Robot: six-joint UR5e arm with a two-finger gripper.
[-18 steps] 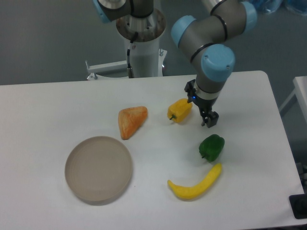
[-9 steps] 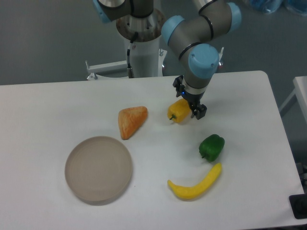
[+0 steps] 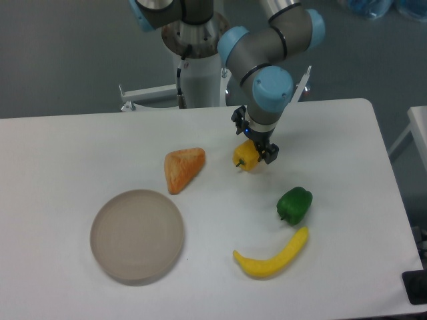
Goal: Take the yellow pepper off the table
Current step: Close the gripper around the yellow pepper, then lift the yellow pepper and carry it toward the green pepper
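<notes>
The gripper (image 3: 259, 148) is being brought leftward and toward the far edge across the last second: from beside the yellow pepper (image 3: 294, 205) it is now being held directly over the pepper (image 3: 245, 157). The pepper itself is not being shifted; it is lying on the table (image 3: 67, 167) in the far half, right of centre, stem end pointing at the near-left. Its right part is now being covered by the gripper body.

Fingers: one dark tip is being seen at the pepper's right side; the other is at its far side. They are parted and not yet pressing on the fruit.

Judgement: the approach is being finished and the grasp is being set up; the lift is not yet done.

Room: the wedge (image 3: 183, 168) is lying well apart to the left, the green pepper near on the near-right, the banana (image 3: 270, 255) and plate (image 3: 137, 235) toward the near edge. The far edge is being kept at a fair remove. A straight upward lift is being judged unobstructed.
</notes>
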